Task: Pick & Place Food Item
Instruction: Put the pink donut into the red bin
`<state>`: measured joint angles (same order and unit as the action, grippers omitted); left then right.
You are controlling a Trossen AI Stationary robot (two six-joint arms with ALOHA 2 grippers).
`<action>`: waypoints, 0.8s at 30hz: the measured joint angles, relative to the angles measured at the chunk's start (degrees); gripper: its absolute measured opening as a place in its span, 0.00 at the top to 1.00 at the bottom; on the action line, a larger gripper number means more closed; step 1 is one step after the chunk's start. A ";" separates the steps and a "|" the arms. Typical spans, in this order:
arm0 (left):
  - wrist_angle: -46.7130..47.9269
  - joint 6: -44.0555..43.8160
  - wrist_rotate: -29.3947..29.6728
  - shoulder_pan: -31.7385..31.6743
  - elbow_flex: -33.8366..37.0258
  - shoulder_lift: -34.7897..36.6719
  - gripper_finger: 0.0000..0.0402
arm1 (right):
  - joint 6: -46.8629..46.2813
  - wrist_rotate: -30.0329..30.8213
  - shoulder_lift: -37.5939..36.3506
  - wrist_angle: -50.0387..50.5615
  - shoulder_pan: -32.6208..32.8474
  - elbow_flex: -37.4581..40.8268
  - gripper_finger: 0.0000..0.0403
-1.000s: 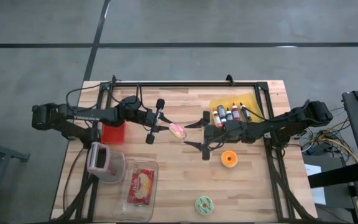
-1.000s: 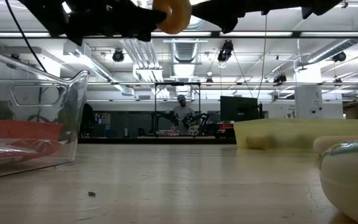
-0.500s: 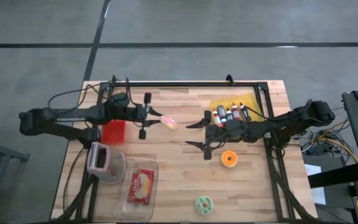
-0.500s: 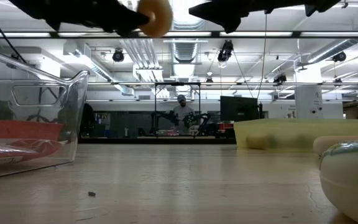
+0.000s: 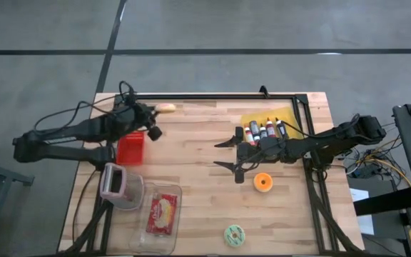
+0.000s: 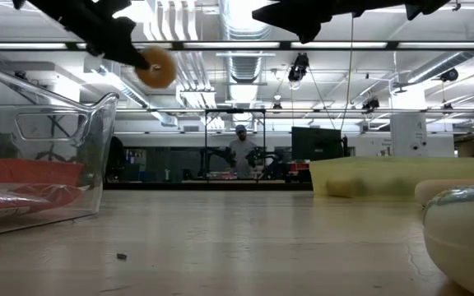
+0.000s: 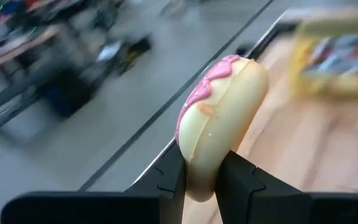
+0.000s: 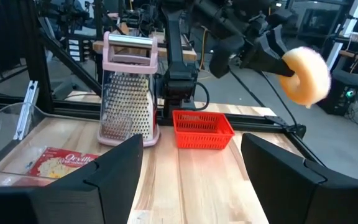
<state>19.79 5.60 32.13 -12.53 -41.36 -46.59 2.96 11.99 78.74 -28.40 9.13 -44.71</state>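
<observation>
Two arms | left pincer [image 7: 199, 180] – raised, clamping doughnut [image 7: 219, 121] | right pincer [image 5: 223, 153] – spread

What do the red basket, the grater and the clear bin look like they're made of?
Small red mesh basket: looks like moulded plastic, uniform matte colour with an open lattice wall. Box grater with pink handle: dull grey perforated metal faces, the pink top and base probably plastic. Clear rectangular bin: transparent glossy plastic by its look, with contents visible through the wall.
</observation>
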 joint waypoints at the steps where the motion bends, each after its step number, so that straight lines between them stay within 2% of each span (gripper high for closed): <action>1: 4.25 -1.53 1.60 0.00 -1.20 -0.17 0.82 | 0.00 0.00 0.00 0.00 0.00 0.00 0.34; 12: 47.08 -26.70 2.39 0.02 -16.78 -8.63 0.82 | 0.01 -0.01 0.00 0.85 0.00 0.00 0.34; 16: 61.95 -34.42 -0.64 0.00 -20.29 -12.58 0.82 | 0.00 0.00 0.02 1.27 0.00 0.00 0.34; 20: 69.10 -39.10 -6.57 0.02 -20.96 -15.50 0.82 | 0.02 0.00 0.02 1.25 0.00 0.00 0.33; 24: 69.90 -39.30 -7.40 0.02 -19.78 -17.54 0.82 | 0.02 0.00 0.07 1.27 0.00 0.00 0.32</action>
<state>89.70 -33.69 24.73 -12.51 -61.13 -64.13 2.98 11.99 78.81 -27.14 9.13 -44.71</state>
